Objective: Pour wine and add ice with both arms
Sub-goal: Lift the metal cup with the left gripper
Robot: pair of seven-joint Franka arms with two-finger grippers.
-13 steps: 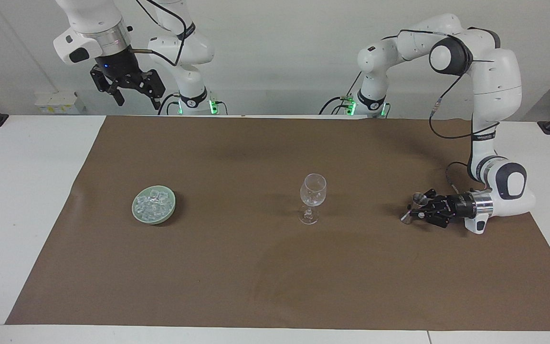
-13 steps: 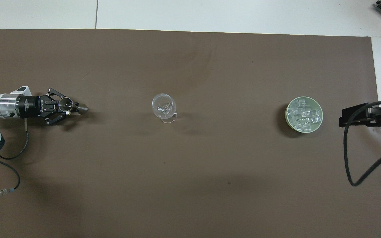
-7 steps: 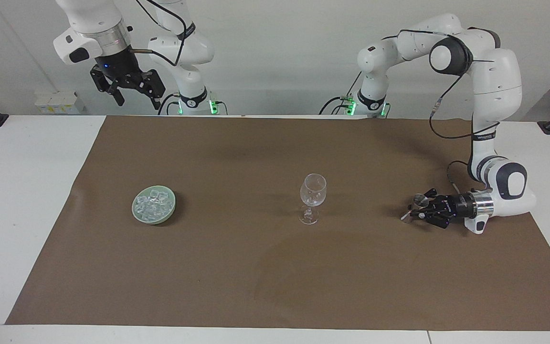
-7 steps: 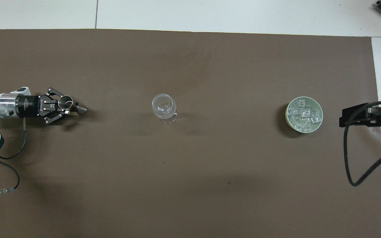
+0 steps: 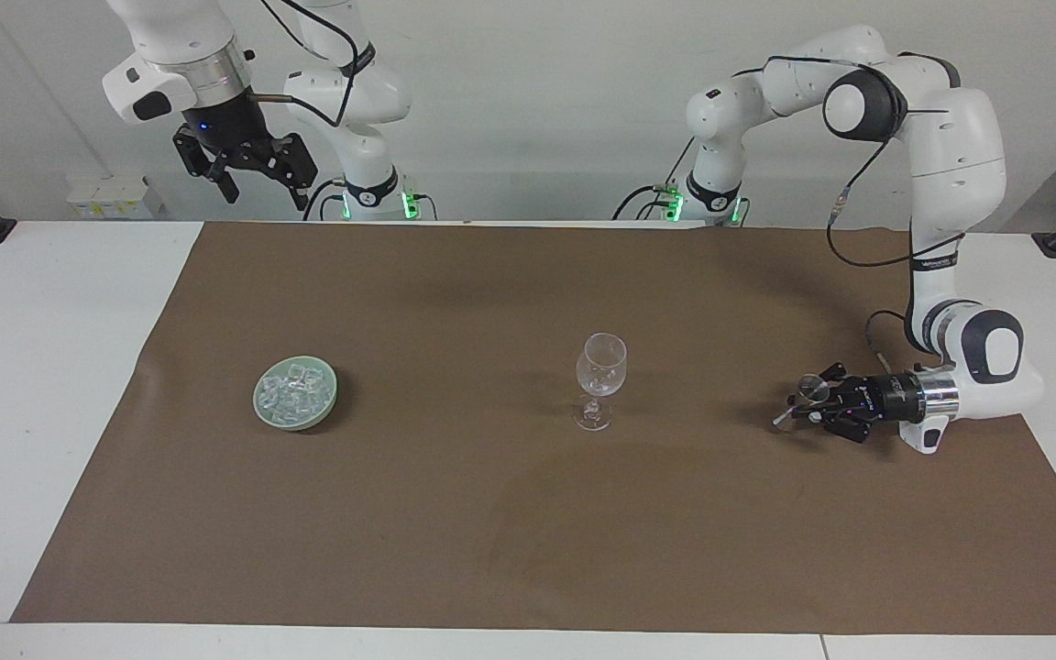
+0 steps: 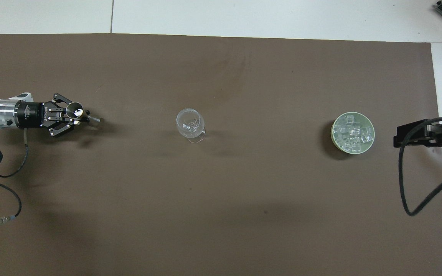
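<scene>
A clear stemmed wine glass (image 5: 601, 367) (image 6: 189, 123) stands upright mid-table. The ice (image 5: 291, 387) (image 6: 353, 132) is heaped in a pale green bowl (image 5: 327, 405) (image 6: 333, 138) toward the right arm's end. My left gripper (image 5: 803, 404) (image 6: 78, 117) lies level just over the mat at the left arm's end, shut on a small silver measuring cup (image 5: 807, 385) (image 6: 76, 112) that leans slightly. Any wine is hidden from view. My right gripper (image 5: 259, 188) (image 6: 399, 137) waits open and empty, high by its base.
A brown mat (image 5: 528, 532) (image 6: 221, 214) covers most of the white table (image 5: 42, 367). Black cables (image 6: 409, 184) hang from both arms near the robots' edge.
My left gripper has risen a little with the measuring cup, which has tipped slightly. The right gripper has not moved.
</scene>
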